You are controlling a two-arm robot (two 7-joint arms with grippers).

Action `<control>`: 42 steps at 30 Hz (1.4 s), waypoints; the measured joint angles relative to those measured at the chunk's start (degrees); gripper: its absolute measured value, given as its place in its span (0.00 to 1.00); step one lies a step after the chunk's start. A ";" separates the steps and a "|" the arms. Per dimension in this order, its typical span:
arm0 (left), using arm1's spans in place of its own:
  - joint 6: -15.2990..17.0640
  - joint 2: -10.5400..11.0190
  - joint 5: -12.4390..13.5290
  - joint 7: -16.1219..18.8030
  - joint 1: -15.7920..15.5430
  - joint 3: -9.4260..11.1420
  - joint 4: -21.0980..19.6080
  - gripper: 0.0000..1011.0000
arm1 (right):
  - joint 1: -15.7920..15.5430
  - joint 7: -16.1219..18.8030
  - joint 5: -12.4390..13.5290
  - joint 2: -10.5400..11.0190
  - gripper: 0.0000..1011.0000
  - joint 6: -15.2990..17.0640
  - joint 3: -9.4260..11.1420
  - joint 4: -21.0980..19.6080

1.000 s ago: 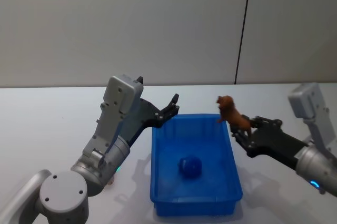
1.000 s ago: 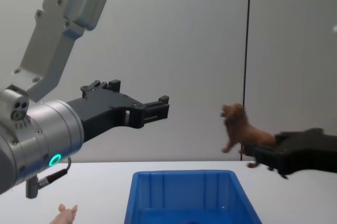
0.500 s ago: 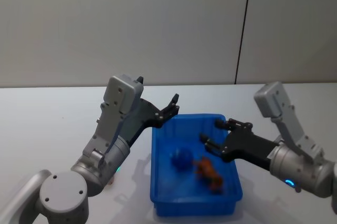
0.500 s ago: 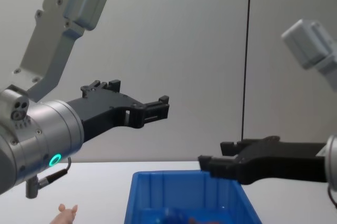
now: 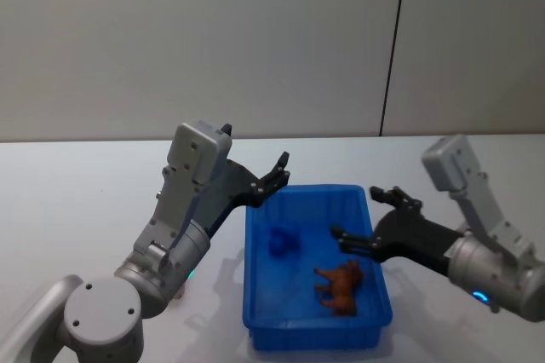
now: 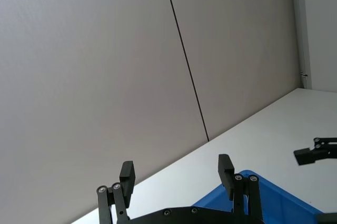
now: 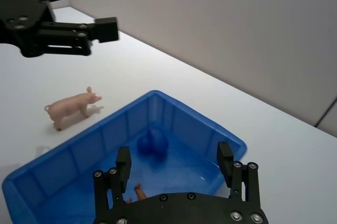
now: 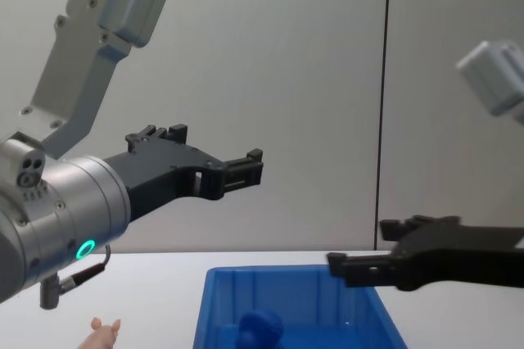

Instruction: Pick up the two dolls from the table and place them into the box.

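Note:
The brown doll (image 5: 339,285) lies inside the blue box (image 5: 252,295), near its front right corner. My right gripper (image 5: 356,214) hovers open and empty over the box's right rim. In the right wrist view its fingers (image 7: 174,153) spread above the box (image 7: 189,109), with a bit of the brown doll (image 7: 138,192) between them. The pink pig doll (image 7: 73,103) stands on the white table left of the box, and the chest view catches it (image 8: 105,333) at the bottom edge. My left gripper (image 5: 279,171) is held open in the air above the box's far left corner.
A dark blue ball (image 5: 283,240) rests in the box toward its far left side, also seen in the chest view (image 8: 260,328). The white table (image 5: 85,184) stretches around the box. A grey wall stands behind.
My right gripper carried the brown doll over the box, opened, and the doll dropped inside. The blue ball rolled toward the far left. The left arm stayed still.

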 joint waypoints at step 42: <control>4.54 4.93 -2.25 8.30 6.98 -1.31 -5.42 0.99 | -8.64 -4.28 5.57 9.38 0.99 -2.60 5.14 -5.03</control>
